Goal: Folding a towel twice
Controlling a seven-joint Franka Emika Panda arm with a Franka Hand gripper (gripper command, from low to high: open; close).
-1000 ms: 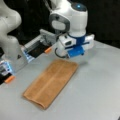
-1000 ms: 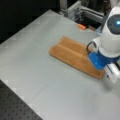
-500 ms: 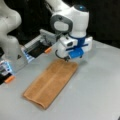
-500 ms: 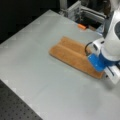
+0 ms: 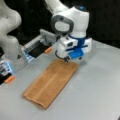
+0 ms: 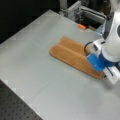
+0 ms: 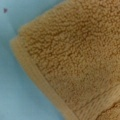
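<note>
A: Table first. Grey tabletop [image 5: 100, 95], wide bare stretch from 3 to 6 o'clock of the towel in a front view; in a front view [image 6: 37, 62] the bare part runs from 6 round to 10 o'clock. Dark perforated board [image 6: 17, 107] past the table's edge at 7 o'clock.

B: Clutter?

A: Metal rail frame [image 5: 37, 46] along the table's far edge, about 10 o'clock of the towel, with a small orange piece [image 5: 48, 50] beside it. A second white robot arm [image 5: 10, 30] stands at the 9 o'clock edge, apart from the cloth. Dark background behind.

B: Towel?

A: The towel [image 5: 51, 81] lies flat mid-table as a long narrow strip, a lengthwise crease down its middle in both front views [image 6: 72, 53], rounded folded end at 7 o'clock in a front view. Wrist view: one corner [image 7: 75, 57] fills the picture, fuzzy pile, a flat band along its edge, table at 9 o'clock.

B: Gripper?

A: Gripper [image 5: 67, 59] sits low at the towel's far end, at or just above the cloth. Fingers under the white and blue hand; spread wide open, holding nothing.
</note>
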